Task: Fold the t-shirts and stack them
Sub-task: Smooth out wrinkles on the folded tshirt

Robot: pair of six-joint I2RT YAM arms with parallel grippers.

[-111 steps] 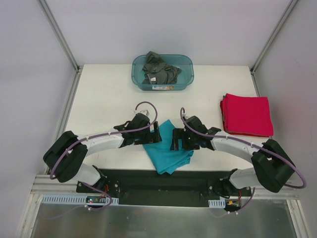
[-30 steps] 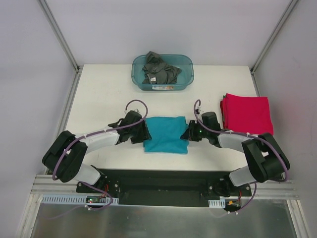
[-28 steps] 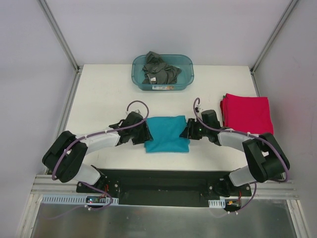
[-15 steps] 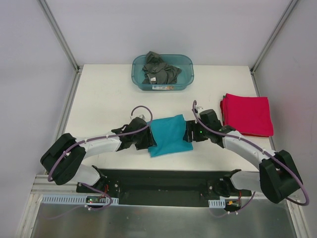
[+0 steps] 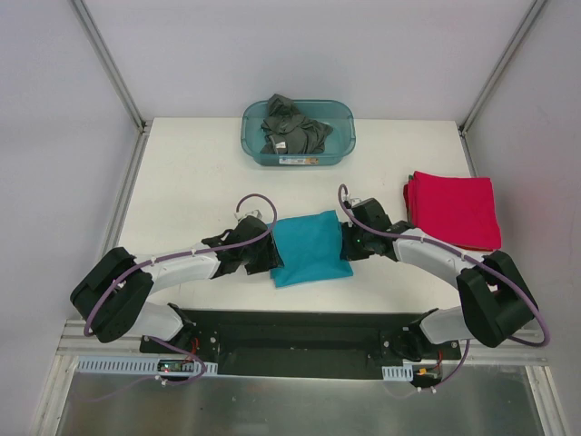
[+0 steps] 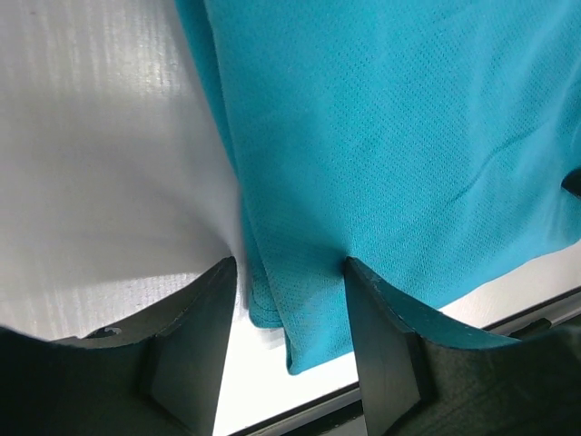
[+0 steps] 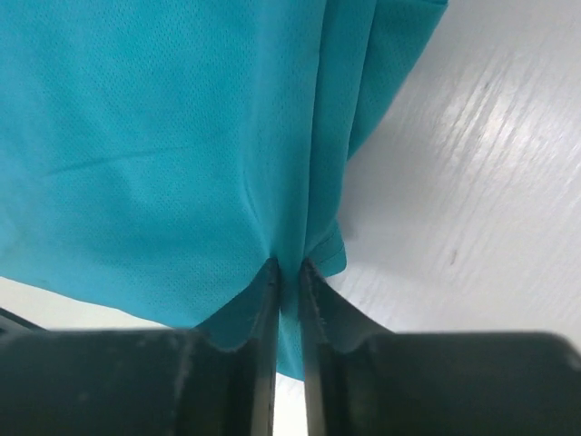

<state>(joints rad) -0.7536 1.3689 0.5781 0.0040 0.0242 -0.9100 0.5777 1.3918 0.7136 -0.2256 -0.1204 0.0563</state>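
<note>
A teal-blue t-shirt [image 5: 310, 247] lies folded into a small rectangle near the table's front middle, slightly tilted. My left gripper [image 5: 270, 258] is at its left edge. In the left wrist view the left gripper [image 6: 289, 263] stands open astride the folded edge [image 6: 272, 300]; its right finger presses the cloth and a sliver of table shows beside its left finger. My right gripper [image 5: 345, 243] is at the shirt's right edge, and the right wrist view shows the right gripper [image 7: 289, 265] shut on a pinch of teal cloth [image 7: 182, 136]. Folded crimson t-shirts [image 5: 454, 211] are stacked at the right.
A translucent blue-green tub [image 5: 340, 145] at the back middle holds crumpled dark grey t-shirts [image 5: 292, 125]. Metal frame posts rise at the table's back corners. The black base rail [image 5: 300, 331] runs along the near edge.
The right gripper has closed on the shirt's right edge. Both arms have moved slightly apart. Earlier, the shirt lay as a loose diamond.
</note>
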